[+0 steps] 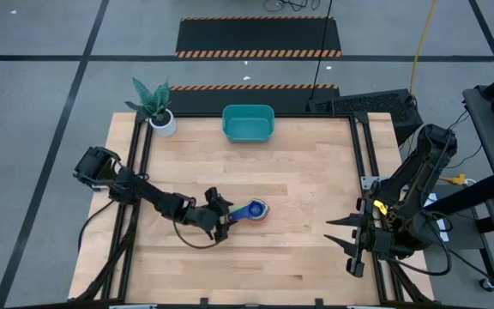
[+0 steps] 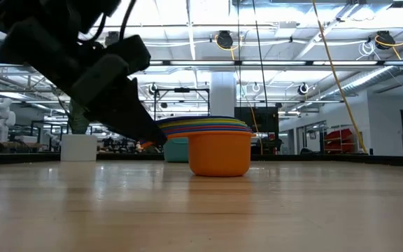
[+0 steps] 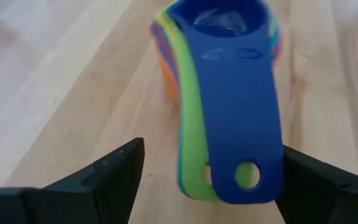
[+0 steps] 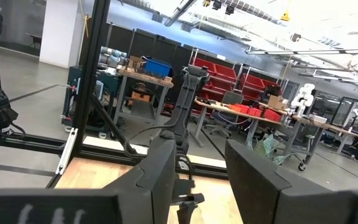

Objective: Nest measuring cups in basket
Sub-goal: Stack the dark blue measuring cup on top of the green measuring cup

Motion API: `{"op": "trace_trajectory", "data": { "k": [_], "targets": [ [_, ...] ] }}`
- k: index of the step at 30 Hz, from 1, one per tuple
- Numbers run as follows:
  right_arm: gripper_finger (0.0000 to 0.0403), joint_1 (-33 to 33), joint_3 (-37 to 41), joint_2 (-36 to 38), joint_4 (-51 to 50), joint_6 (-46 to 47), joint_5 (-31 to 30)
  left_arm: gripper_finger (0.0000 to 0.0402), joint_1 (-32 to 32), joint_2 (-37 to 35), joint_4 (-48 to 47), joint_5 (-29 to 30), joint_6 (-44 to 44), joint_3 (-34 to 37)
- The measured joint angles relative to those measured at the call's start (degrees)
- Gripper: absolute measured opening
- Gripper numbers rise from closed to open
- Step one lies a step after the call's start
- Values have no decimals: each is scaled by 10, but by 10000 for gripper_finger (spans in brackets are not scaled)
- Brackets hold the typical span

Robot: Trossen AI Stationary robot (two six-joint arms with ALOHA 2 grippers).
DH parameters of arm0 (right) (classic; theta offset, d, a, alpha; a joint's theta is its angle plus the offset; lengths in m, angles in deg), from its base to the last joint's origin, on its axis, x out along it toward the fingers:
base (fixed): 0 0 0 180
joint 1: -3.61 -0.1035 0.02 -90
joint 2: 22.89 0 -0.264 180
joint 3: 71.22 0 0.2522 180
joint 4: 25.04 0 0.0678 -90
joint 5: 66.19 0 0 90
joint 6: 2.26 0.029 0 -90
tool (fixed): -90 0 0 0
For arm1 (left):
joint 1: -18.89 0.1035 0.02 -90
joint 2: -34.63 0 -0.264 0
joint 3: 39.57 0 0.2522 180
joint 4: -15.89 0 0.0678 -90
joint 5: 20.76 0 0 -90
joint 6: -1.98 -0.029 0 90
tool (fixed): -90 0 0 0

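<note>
High view: the measuring cups (image 1: 254, 210) are seen as one nested stack on the bare wooden desk (image 1: 316, 249), near its middle, well apart from the basket (image 1: 248, 123) at the far edge.
Left tool (image 1: 222, 218): placed at the handle end of the stack, fingers spread apart; in the left wrist view one finger stands to each side of the stacked handles, and nothing is clamped yet.
Right tool (image 1: 343, 236): parked at the right edge of the desk, fingers apart, nothing held.
Step in hand: judged to be the grasp of the already nested stack by its handles, ahead of carrying it to the basket.
Next move: a closing of the fingers on the handles is called for, then a lift and a carry across the desk.
Long axis: along the handles, running from the bowls towards the left tool.
Pointing: bowls open upward, stack upright in the low view; handles directed at the left tool.
</note>
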Motion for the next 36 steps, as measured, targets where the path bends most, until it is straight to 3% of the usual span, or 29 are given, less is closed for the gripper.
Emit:
{"op": "trace_trajectory", "data": {
  "k": [20, 30, 36],
  "targets": [
    [137, 0, 0, 0, 0, -2, 0, 176, 8, 0, -1, -45, 9, 0],
    [137, 0, 0, 0, 0, -2, 0, 151, 8, 0, -3, -43, 13, 0],
    [137, 0, 0, 0, 0, -2, 0, 177, 8, 0, -3, -42, 17, 0]
  ]
}}
